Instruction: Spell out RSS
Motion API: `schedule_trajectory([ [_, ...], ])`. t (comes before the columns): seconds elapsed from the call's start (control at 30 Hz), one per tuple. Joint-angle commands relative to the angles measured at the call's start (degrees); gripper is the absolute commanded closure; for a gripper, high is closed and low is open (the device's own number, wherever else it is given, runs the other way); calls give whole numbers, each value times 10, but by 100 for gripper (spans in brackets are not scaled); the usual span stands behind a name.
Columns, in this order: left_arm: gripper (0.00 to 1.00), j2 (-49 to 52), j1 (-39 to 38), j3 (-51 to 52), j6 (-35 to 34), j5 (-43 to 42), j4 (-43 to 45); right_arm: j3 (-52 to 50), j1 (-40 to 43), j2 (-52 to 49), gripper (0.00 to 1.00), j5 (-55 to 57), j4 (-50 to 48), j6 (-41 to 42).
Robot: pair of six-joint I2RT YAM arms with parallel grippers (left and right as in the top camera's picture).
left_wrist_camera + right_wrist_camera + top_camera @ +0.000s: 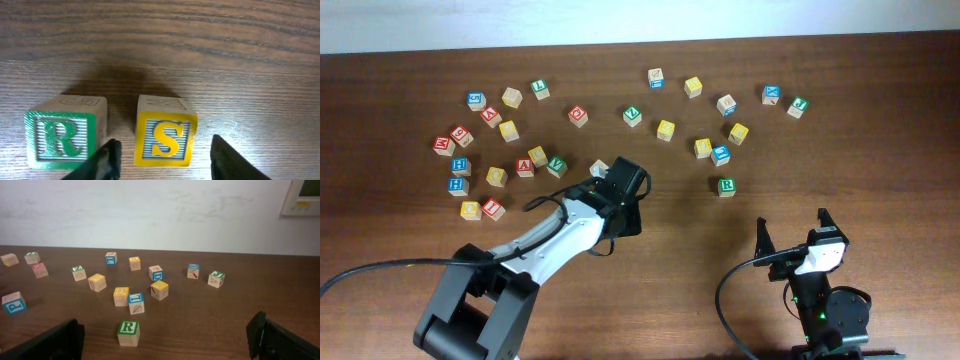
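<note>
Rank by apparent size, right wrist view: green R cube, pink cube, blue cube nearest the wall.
1. green R cube
2. pink cube
3. blue cube nearest the wall, only slightly smaller than pink
Nearness to the camera drives this; true sizes unsure.

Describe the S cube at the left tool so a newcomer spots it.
Find the left tool near the middle of the table. Two cubes stand side by side at its tips. The S cube, yellow-framed, sits between the fingers; its neighbour, the R cube, is green.

Dark wood-grain table, scuffed white wall beyond the right gripper, pale wall panel to its upper right.
</note>
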State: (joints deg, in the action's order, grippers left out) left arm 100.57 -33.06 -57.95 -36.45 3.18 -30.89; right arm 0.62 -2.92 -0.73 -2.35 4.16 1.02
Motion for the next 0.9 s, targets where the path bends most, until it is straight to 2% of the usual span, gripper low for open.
schedule_trajectory([
  [0.0, 48, 7, -2, -15, -2, -7, -17, -3, 4, 4, 2, 5, 3, -2],
  [0.2, 47, 7, -2, -101, 10, -7, -78, -3, 4, 4, 2, 5, 3, -2],
  [0.3, 48, 7, -1, -170, 20, -6, -133, -3, 4, 4, 2, 5, 3, -2],
  [0.37, 48, 7, 17, -219, 53, -2, -210, -3, 4, 4, 2, 5, 3, -2],
  [0.43, 45, 7, 53, -231, 95, -2, -265, -3, 4, 4, 2, 5, 3, -2],
  [0.53, 41, 7, 127, -231, 108, -19, -284, -3, 4, 4, 2, 5, 3, -2],
  [0.6, 41, 7, 203, -231, 156, -112, -277, -3, 4, 4, 2, 5, 3, -2],
  [0.67, 40, 7, 264, -230, 184, -156, -281, -3, 4, 4, 2, 5, 3, -2],
  [0.77, 40, 7, 308, -221, 237, -155, -318, -3, 4, 4, 2, 5, 3, -2],
  [0.87, 44, 7, 307, -199, 239, -110, -326, -3, 4, 4, 2, 5, 3, -2],
])
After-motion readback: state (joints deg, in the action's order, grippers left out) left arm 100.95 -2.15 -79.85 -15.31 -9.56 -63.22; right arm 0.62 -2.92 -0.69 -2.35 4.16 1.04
